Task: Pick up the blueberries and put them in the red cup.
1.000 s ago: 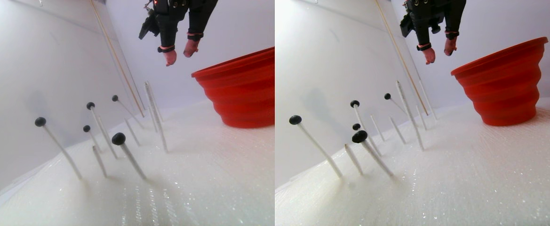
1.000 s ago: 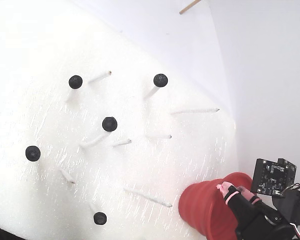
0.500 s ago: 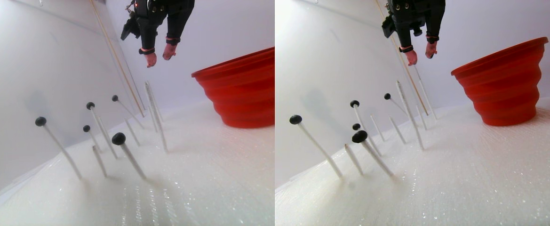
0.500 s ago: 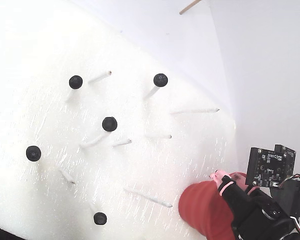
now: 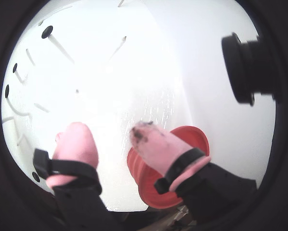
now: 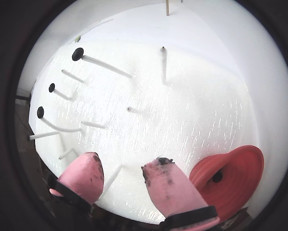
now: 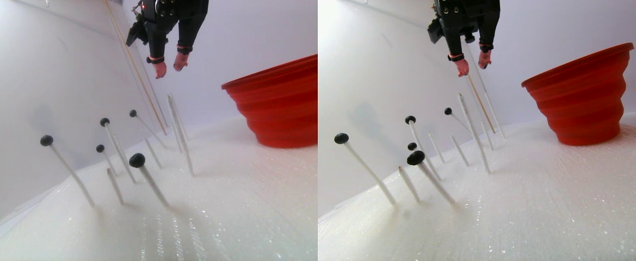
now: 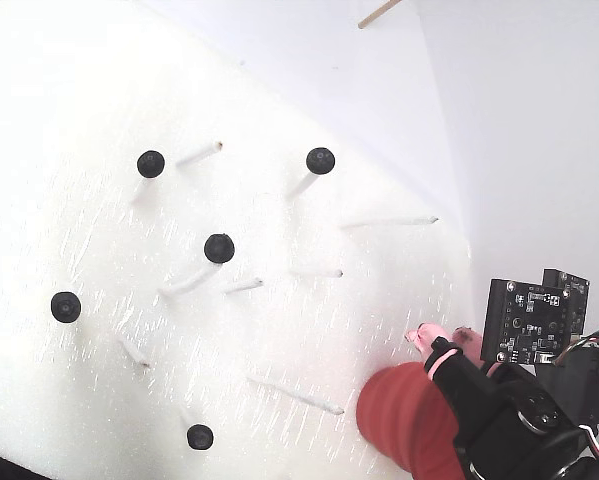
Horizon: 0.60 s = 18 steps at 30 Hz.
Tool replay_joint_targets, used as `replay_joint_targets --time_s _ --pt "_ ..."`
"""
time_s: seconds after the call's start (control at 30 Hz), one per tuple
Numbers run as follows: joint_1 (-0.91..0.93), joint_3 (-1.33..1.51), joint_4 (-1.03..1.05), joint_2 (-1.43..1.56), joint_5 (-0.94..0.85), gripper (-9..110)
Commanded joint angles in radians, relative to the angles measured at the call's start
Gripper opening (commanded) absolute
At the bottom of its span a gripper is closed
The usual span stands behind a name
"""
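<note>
The gripper [image 6: 122,166] hangs in the air with its pink-tipped fingers [image 6: 165,185] spread apart and nothing between them; the stereo pair shows it at about 12 o'clock, high above the foam and off to the side of the cup [image 7: 277,103]. Dark smudges mark the tip of one finger in both wrist views.

The berries [image 8: 219,248] sit on the tips of thin white sticks [image 8: 294,396] stuck in the white foam [image 8: 69,120]. The fixed view shows five: at roughly 10, 12, centre, 8 and 6 o'clock of the cluster. Several other sticks stand bare. In a wrist view only three berries [image 6: 77,54] show, strung along the 9 to 11 o'clock edge, the rest lost to the lens rim.

The cup is cut off by the frame edge in the left half of the stereo pair, whole in the right half [image 7: 581,98]. In the fixed view it sits at 5 o'clock [image 8: 404,425], largely hidden behind the arm and a circuit board [image 8: 534,320]. In a wrist view it lies at 4 o'clock [image 6: 235,180], and one dark round spot shows in its mouth; whether that is a berry is hard to tell. The other wrist view shows it partly behind a finger [image 5: 148,190].
</note>
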Motion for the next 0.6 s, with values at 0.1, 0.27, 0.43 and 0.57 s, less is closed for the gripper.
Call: replay_joint_targets --time_s 0.1,0.27,0.43,0.57 --pt "-0.077 -0.069 -0.031 0.048 -0.006 16" --pt "-0.103 -0.064 -0.057 0.012 -0.012 16" --pt "-0.129 -0.066 -0.077 -0.015 -0.015 16" --pt "-0.144 -0.064 -0.103 -0.043 -0.018 16"
